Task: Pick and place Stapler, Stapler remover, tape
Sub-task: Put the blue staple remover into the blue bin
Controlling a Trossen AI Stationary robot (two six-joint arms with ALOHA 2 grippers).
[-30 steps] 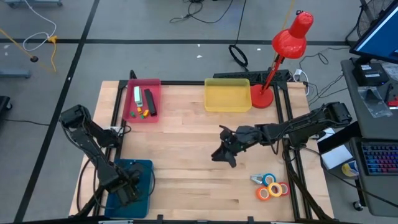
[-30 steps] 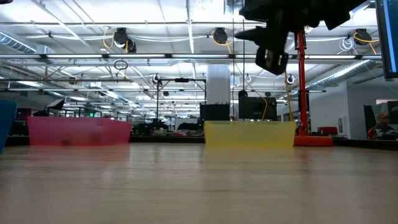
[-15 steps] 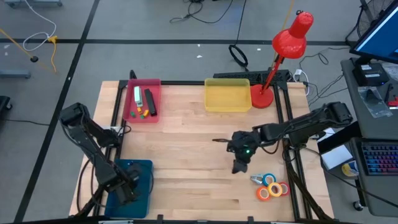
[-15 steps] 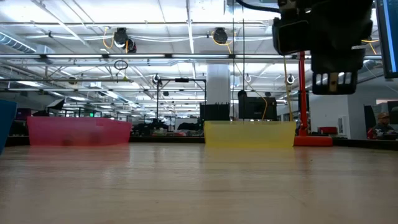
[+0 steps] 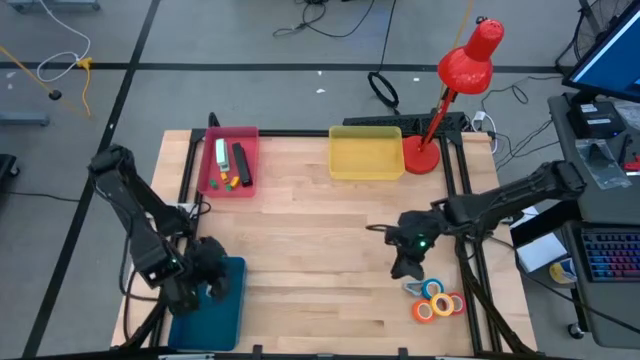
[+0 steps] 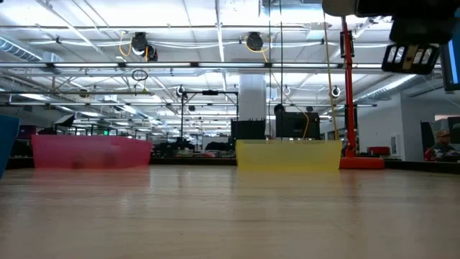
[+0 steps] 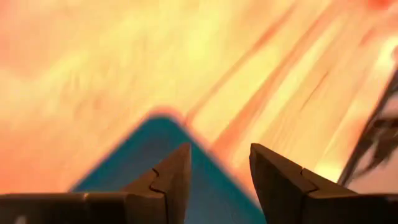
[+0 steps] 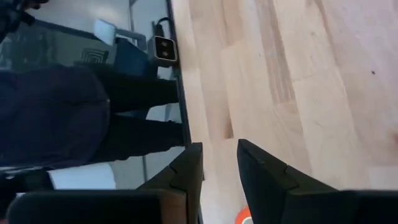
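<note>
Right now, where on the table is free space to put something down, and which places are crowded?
The wide bare wood between the pink tray, the yellow tray and the blue tray is free. The near strip between the blue tray and the tape rolls is free too. It is crowded at the tape rolls, where the right gripper hangs.
</note>
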